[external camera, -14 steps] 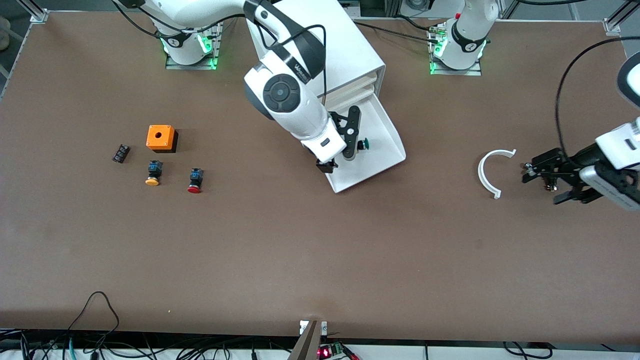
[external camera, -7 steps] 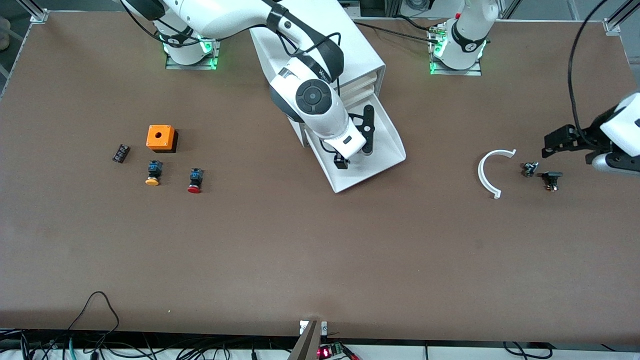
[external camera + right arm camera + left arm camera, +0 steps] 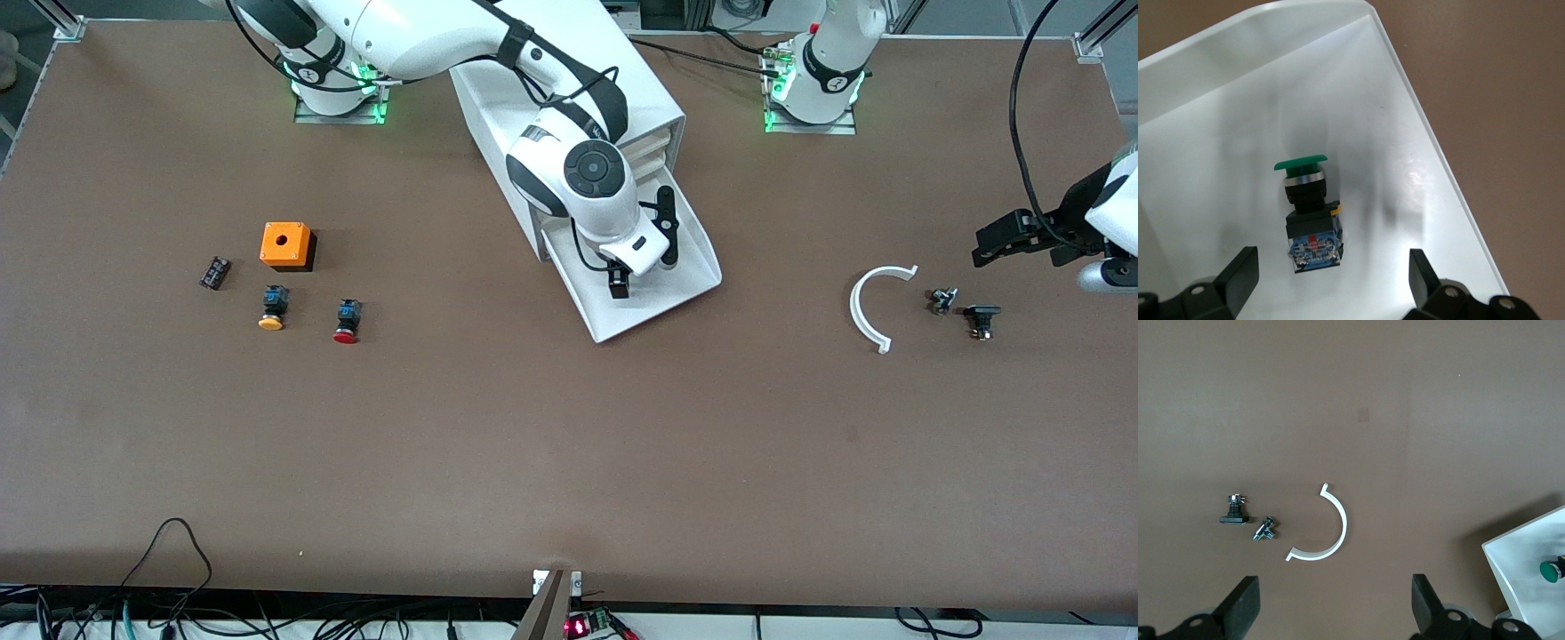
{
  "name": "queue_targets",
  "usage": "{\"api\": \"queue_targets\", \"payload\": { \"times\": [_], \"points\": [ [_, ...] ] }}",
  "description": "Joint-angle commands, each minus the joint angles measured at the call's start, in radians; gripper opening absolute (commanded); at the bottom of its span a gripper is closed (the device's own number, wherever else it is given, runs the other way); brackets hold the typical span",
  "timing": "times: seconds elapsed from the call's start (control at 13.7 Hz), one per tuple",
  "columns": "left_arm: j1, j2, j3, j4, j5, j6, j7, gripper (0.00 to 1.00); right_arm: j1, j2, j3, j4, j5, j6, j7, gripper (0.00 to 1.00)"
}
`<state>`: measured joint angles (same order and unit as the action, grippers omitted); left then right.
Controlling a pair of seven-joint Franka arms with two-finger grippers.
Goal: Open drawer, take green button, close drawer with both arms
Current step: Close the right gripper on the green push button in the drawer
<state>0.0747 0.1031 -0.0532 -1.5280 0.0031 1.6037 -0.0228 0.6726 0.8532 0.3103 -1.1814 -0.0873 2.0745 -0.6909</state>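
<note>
Drawer [image 3: 689,276] is pulled out, button [image 3: 1309,210] lying on its side inside it. Right gripper [image 3: 1331,283] hovers over it, jaws spread; left gripper [image 3: 1335,607] waits open over bare table. Drop straight and pinch the dark body, probably not the cap.

Both arms [image 3: 427,40] are glossy white with black-grey joint rings and round dark caps, black cables looping along them, green lights glowing at their bases [image 3: 338,89], black two-finger grippers [image 3: 662,236].

The drawer [image 3: 662,293] stands pulled out of the cabinet [image 3: 569,80]. The right gripper [image 3: 653,240] hangs over the drawer, the left gripper [image 3: 1009,238] well apart from it.
</note>
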Motion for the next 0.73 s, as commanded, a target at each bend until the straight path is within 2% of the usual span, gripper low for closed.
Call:
{"api": "queue_targets", "payload": {
  "times": [0.0,0.51,0.66],
  "points": [
    [-0.003,-0.006,0.003,-0.001,0.011,-0.008,-0.022,1.0,0.024,0.029,-0.003,0.042,-0.038,-0.013,-0.018,0.99],
    [0.004,-0.031,0.006,-0.026,-0.009,0.01,-0.023,1.0,0.031,0.061,-0.002,0.04,-0.057,-0.021,-0.018,0.99],
    [0.004,-0.063,0.007,-0.075,-0.011,0.039,-0.025,1.0,0.031,0.07,-0.002,0.04,-0.06,-0.021,-0.018,0.99]
  ]
}}
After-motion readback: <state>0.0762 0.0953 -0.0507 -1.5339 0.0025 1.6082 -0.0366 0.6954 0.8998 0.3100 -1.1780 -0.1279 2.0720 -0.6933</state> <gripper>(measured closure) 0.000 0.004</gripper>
